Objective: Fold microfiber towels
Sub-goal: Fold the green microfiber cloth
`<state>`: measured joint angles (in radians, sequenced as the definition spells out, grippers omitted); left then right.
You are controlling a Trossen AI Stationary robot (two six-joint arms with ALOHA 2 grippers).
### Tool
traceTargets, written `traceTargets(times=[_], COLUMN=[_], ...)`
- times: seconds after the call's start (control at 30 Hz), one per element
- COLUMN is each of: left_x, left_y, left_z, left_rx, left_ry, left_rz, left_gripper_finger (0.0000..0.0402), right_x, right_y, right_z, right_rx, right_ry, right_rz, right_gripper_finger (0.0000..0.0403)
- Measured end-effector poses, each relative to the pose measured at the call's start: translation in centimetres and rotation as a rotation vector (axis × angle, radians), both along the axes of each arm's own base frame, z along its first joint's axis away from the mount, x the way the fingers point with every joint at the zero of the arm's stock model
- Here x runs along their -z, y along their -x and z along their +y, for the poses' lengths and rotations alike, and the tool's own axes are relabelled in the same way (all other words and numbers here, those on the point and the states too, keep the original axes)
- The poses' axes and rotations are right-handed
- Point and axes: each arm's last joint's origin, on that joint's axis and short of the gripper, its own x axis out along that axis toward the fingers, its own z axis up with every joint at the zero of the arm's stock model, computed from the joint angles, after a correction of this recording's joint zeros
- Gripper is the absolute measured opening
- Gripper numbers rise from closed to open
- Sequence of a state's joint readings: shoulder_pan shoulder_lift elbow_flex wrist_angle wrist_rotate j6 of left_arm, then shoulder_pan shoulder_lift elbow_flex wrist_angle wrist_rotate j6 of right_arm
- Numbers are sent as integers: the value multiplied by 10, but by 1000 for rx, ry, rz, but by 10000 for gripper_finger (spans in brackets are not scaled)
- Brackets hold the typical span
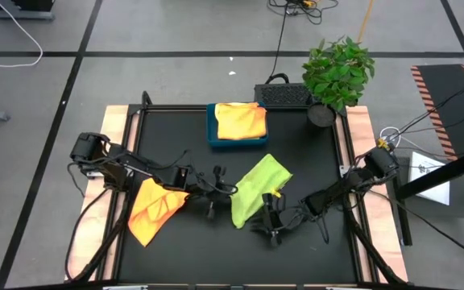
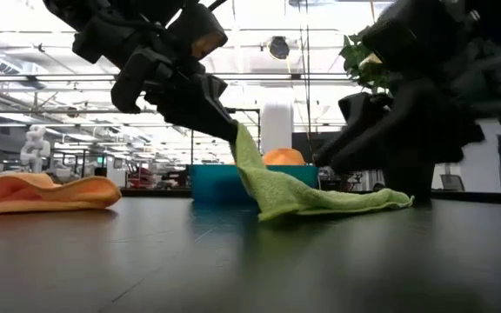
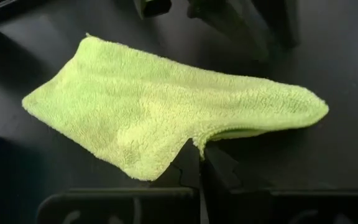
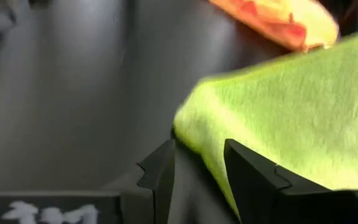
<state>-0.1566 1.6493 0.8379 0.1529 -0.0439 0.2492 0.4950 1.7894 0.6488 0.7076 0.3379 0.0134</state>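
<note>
A lime green microfiber towel (image 1: 258,187) lies mid-table, and my left gripper (image 3: 201,165) is shut on its left side. In the low view the towel rises from the table (image 2: 329,202) up to that gripper (image 2: 231,129). My right gripper (image 4: 199,177) is open at the towel's near right end (image 4: 197,134); I cannot tell whether it touches the cloth. An orange towel (image 1: 155,208) lies crumpled on the table under the left arm. A yellow-orange towel (image 1: 240,121) rests in the blue tray (image 1: 213,133) at the far edge. My left gripper pinches the green towel's edge (image 3: 194,142) between its two shut fingers, coming from the table's left and slanting down. A second layer (image 3: 241,132) shows beside the pinch. The held part is raised; the rest slopes down and lies on the table.
A potted plant (image 1: 338,71) and a black box (image 1: 282,95) stand at the far right edge. Wooden strips (image 1: 116,121) border the black table top. Bare table lies near the front edge (image 1: 216,258).
</note>
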Motion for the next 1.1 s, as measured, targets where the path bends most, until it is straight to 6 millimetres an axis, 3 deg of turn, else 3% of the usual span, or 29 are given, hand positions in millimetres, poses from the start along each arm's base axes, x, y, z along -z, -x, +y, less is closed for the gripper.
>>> traceTargets(times=[0.13,0.37,0.53,0.7,1.1], left_x=[2,3,3,4,4], left_y=[1,2,2,3,3], left_z=[0,2,2,2,2], left_rx=[-6,-22,-31,-39,-33], left_ry=[3,8,17,28,37], left_rz=[22,44,41,51,55], left_gripper_finger=[1,1,1,1,1], right_x=[9,19,30,35,46], right_y=[-2,-20,-30,-35,-31], right_z=[2,7,7,6,-12], right_rx=[-5,-5,51,65,178], right_ry=[22,86,211,251,274], right_rz=[31,35,66,76,214], right_gripper_finger=[163,255,275,248,102])
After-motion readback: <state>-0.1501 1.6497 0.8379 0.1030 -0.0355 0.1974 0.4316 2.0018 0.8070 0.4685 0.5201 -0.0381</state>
